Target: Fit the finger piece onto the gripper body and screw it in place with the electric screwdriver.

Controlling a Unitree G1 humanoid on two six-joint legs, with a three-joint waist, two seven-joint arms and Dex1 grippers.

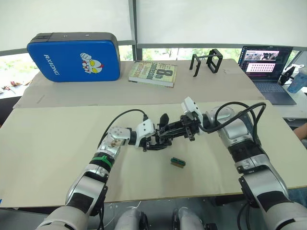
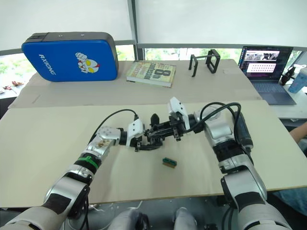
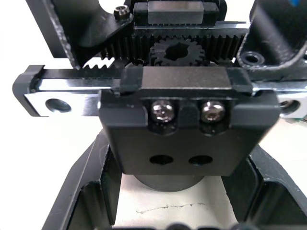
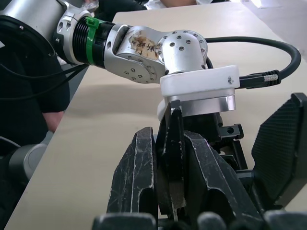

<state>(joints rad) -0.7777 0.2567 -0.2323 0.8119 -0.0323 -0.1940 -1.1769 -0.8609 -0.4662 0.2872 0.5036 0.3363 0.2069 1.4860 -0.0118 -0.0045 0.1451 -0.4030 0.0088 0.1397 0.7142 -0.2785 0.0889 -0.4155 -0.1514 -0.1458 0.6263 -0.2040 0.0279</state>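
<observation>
A pale beige tabletop (image 1: 48,143) under blind-covered windows. Above the middle of it, the small black blocky gripper body (image 3: 187,120), with its toothed rack, central gear and two bright screw heads, sits between the jaws of the left gripper (image 1: 152,142), which are clenched on its sides. Directly opposite, the right gripper (image 1: 173,130) grips the thin black tapered plastic finger piece (image 4: 171,153) edge-on between its two fingers, the blade's tip reaching out past the fingertips towards the body. The two sets of jaws meet nearly nose to nose, the piece just short of or touching the body; which cannot be told.

The step in hand appears to be the fitting: the piece is being brought to its seat and no screw has been driven. Next, the blade must be lined up with the two open holes below the screw heads and pressed home while the left jaws keep the body steady. Only then can the right jaws let go and reach for the tool.

A dark thick cylinder, probably the electric screwdriver (image 2: 243,129), lies on the table outside the right forearm, well apart from both jaws. A tiny green block (image 1: 178,162) rests near and just below them. Far beyond are a blue padded case (image 1: 72,56), a paperback book (image 1: 152,73), open black frames (image 1: 207,61) and a laptop (image 1: 268,67).
</observation>
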